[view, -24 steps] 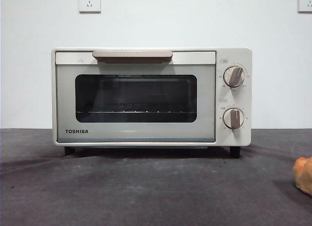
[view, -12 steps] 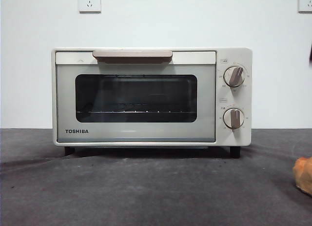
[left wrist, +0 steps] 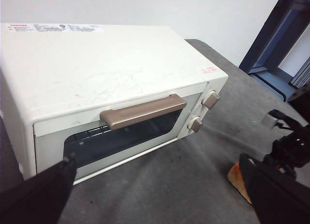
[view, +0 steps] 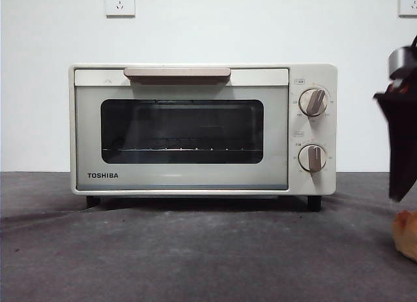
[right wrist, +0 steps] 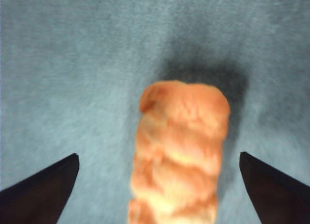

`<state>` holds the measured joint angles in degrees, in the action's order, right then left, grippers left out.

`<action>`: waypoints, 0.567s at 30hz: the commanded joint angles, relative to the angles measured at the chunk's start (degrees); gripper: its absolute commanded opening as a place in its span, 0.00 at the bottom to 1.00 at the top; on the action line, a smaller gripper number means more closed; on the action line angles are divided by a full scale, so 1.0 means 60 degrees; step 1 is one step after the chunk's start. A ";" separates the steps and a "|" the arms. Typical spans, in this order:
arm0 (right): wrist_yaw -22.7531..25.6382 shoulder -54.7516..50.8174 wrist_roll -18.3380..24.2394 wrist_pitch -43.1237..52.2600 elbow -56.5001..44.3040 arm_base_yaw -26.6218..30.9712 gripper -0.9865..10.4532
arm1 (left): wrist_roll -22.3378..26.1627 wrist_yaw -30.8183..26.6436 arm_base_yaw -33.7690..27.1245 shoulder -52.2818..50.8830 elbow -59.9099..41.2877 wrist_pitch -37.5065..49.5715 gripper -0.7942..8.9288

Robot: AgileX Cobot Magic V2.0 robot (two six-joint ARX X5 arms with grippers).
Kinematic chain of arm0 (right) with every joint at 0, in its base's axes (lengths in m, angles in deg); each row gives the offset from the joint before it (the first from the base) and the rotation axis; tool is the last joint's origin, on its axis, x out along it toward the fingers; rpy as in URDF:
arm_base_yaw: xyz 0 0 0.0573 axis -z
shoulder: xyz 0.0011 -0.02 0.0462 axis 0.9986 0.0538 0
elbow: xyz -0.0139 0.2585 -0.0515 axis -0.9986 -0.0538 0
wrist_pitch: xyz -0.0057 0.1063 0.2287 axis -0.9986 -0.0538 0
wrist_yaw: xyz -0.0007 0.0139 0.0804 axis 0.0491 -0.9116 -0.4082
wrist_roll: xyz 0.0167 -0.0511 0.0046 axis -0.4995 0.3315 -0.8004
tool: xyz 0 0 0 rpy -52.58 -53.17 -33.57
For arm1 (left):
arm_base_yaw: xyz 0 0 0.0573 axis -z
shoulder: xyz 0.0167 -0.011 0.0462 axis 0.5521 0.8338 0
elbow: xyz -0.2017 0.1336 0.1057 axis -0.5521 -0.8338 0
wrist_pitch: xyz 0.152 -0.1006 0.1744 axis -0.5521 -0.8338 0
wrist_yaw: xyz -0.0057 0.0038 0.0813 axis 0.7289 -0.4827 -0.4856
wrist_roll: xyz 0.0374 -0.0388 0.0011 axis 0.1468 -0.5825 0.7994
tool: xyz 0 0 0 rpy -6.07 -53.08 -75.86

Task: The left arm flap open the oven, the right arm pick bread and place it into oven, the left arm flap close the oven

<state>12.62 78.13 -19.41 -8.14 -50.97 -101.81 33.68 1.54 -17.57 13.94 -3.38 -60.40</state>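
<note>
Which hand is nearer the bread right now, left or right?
Right. The right hand hangs open directly above the bread, jaws spread to either side of it, not touching. The left hand sits open farther off, in front of the closed oven.

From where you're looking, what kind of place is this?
Probably an indoor robot test bench rather than a home kitchen: a toaster oven and a piece of bread sit on a dark cloth-covered table by a bare white wall with sockets.

bread (view: 406,233) cut off by front view's right edge, blurred up close, right claw (view: 399,142) likewise cropped
</note>
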 commanded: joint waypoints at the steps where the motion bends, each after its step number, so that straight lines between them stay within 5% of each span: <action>1: 0.0382 0.0612 -0.0131 0.0331 0.0095 -0.0124 0.58 | -0.0022 -0.0011 0.0036 0.0044 0.0193 0.0069 0.66; 6: 0.0809 0.1435 -0.0142 0.0608 0.0095 -0.0251 0.57 | -0.0025 -0.0011 0.0036 0.0044 0.0193 0.0044 0.66; 17: 0.0998 0.1996 -0.0087 0.0776 0.0124 -0.0382 0.21 | -0.0025 -0.0011 0.0036 0.0044 0.0193 0.0040 0.66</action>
<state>19.88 88.86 -19.52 -3.96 -50.43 -103.69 33.66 1.54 -17.57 13.94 -3.38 -60.73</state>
